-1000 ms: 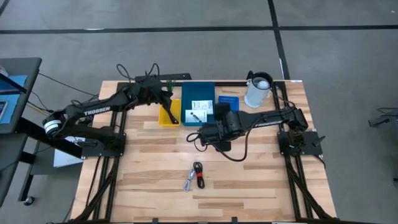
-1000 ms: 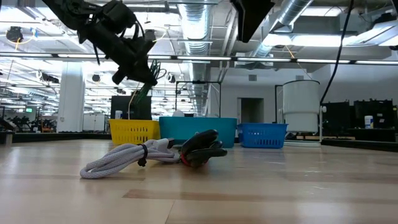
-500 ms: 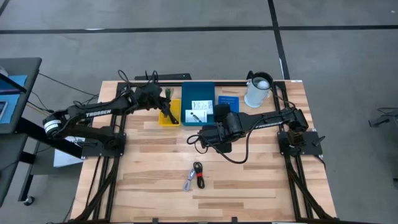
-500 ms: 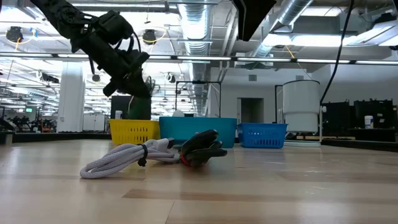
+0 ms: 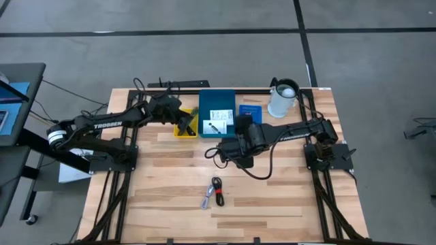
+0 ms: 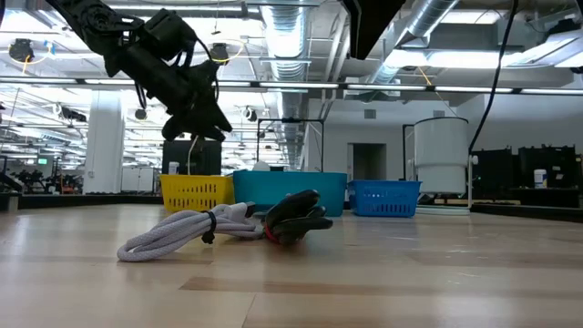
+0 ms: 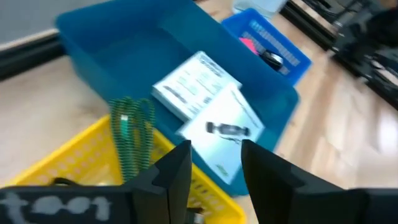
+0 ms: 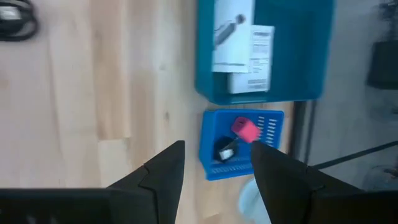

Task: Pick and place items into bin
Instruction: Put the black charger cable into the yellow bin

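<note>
Two white cards [image 7: 205,99] lie in the teal bin [image 5: 216,116], just ahead of the left hand [image 7: 211,163], whose fingers stand apart, grasping nothing, above the yellow basket [image 5: 184,124]. A green coiled piece [image 7: 132,134] stands in that basket, close before the fingers. The right hand [image 8: 214,163] hovers released over the surface [image 5: 157,204]; beyond it, a pink-red piece [image 8: 245,130] and a small black object [image 8: 225,149] sit in the small blue basket [image 8: 211,168].
</note>
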### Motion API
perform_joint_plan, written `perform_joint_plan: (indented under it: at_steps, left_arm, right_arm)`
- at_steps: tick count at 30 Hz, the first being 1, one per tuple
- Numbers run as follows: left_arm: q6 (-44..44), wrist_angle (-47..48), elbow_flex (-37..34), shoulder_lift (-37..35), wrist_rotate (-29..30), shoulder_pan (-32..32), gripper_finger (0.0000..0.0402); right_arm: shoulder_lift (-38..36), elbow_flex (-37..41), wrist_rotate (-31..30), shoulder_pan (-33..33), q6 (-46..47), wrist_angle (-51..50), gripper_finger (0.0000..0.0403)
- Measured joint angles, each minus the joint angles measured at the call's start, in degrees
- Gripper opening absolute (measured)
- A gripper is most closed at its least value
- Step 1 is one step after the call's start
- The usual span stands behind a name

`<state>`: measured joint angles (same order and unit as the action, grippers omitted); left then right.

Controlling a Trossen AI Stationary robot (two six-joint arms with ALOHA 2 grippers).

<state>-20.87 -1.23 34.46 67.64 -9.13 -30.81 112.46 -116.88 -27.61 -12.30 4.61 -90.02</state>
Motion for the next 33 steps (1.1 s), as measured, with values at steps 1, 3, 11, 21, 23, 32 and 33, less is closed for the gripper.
perform_joint_plan:
  at_steps: [1, 3, 11, 21, 23, 32, 33]
  left_arm:
    - [0.4, 0.1, 0.0, -0.1, -1.1, 0.2, 0.0128]
    - [1.3, 0.4, 0.0, -0.5, -3.1, 0.9, 0.0128]
    - [3.7, 0.9, 0.0, -7.1, -2.1, 6.5, 0.0128]
    - [3.9, 0.9, 0.0, -17.0, 2.9, 14.9, 0.0128]
    - [3.9, 0.8, 0.0, -17.9, 4.4, 16.2, 0.0128]
    - [2.8, 1.0, 0.0, -18.2, 7.1, 20.3, 0.0128]
    - [2.8, 1.0, 0.0, -18.2, 7.0, 20.5, 0.0128]
  right_arm:
    - [0.0, 0.0, 1.1, -0.1, 0.5, 0.0, 0.0181]
    - [0.0, 0.0, 3.6, -0.6, 1.9, 0.0, 0.0184]
    - [-0.5, 7.9, 5.2, -6.7, 5.9, 0.7, 0.0201]
    - [-1.0, 28.1, 4.0, -14.8, -0.6, 26.0, 0.0191]
    - [-1.0, 29.9, 2.8, -15.4, -3.0, 30.9, 0.0186]
    - [-1.0, 30.6, 3.7, -15.8, -20.2, 43.4, 0.0173]
    - [-1.0, 30.6, 4.6, -15.8, -22.7, 44.1, 0.0174]
